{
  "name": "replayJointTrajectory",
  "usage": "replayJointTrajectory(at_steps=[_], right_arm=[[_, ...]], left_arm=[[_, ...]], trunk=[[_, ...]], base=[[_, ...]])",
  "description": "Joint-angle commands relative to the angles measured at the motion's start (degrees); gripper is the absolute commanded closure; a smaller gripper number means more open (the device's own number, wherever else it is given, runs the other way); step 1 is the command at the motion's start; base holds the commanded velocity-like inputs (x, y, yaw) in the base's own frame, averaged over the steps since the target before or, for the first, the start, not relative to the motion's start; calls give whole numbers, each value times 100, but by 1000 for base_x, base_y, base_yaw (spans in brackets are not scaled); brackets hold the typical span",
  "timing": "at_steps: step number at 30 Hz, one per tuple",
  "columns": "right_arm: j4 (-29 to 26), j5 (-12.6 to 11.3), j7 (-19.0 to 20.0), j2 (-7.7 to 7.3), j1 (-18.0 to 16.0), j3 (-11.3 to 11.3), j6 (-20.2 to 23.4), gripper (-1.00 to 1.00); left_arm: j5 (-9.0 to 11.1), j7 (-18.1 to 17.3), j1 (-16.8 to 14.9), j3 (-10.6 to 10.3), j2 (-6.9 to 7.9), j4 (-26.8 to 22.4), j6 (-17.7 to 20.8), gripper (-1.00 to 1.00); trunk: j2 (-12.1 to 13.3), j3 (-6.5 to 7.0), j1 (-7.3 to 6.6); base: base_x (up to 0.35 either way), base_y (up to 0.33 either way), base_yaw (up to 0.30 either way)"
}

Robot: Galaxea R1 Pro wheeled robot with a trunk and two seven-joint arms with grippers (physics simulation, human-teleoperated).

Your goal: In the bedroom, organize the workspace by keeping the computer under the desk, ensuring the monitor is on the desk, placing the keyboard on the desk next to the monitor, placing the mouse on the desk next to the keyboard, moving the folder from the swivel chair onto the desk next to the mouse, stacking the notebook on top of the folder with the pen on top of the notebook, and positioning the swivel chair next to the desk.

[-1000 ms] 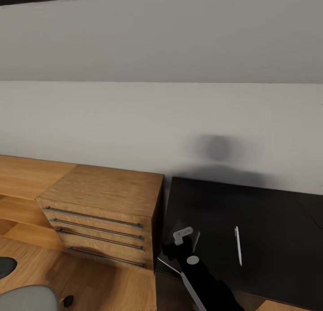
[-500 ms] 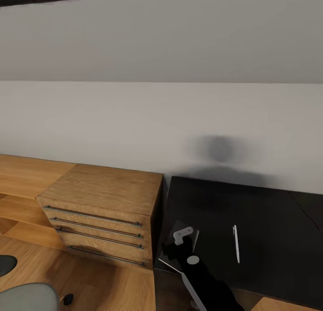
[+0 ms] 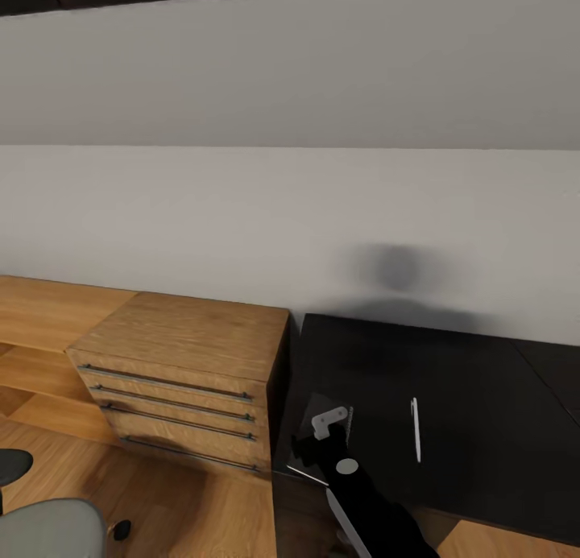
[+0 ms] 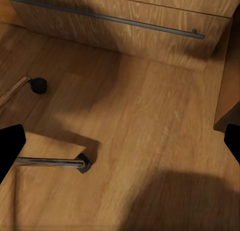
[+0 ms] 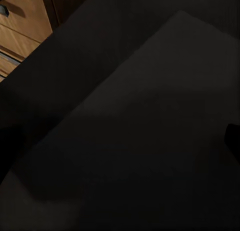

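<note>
A wheeled robot faces a pale wall (image 3: 290, 212) in a bedroom, with the desk (image 3: 475, 381) low in the head view, its black top reaching back to the wall. The pen (image 3: 416, 429), a slim pale stick, lies flat on the desk top, well in from the front edge. Just beside the desk's end stands a light wooden drawer cabinet (image 3: 181, 357), with four drawers and long metal bar handles.

The right arm (image 3: 366, 506) reaches up over the near corner of the desk, close to the cabinet, and the right gripper (image 3: 332, 423) hangs above that corner. A thin grey sheet (image 3: 308, 475), possibly the notebook, shows edge-on at the gripper. The right wrist view is too dark to tell whether the fingers grasp it, or whether the pincer is released or clenched. That view looks onto a dim flat surface, with the cabinet's drawers at one corner.

The swivel chair (image 3: 48, 530) stands on the wooden floor (image 3: 201, 518) well apart from the desk, in front of the cabinet, its grey seat cut off by the frame. In the left wrist view the left gripper (image 4: 120, 146) hangs released, fingers spread wide with nothing between them, above the chair's chrome leg (image 4: 47, 162) and black casters (image 4: 83, 163).
</note>
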Motion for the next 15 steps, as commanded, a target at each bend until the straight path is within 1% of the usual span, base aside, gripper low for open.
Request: replayJointTrajectory(at_steps=[1, 9, 15], right_arm=[[230, -75, -51, -4, -3, 16, 21, -100], [234, -75, -51, -4, -3, 18, 21, -100], [238, -75, -51, -4, -3, 15, 21, -100]], left_arm=[[-62, 54, -1, 14, 0, 0, -11, -100], [-62, 54, -3, 14, 6, 0, -11, -100], [-62, 54, -2, 14, 7, 0, -11, -100]], trunk=[[-3, -7, 0], [-3, -7, 0], [-3, -7, 0]], base=[[-18, -13, 0], [-22, -5, 0], [-164, -1, 0]])
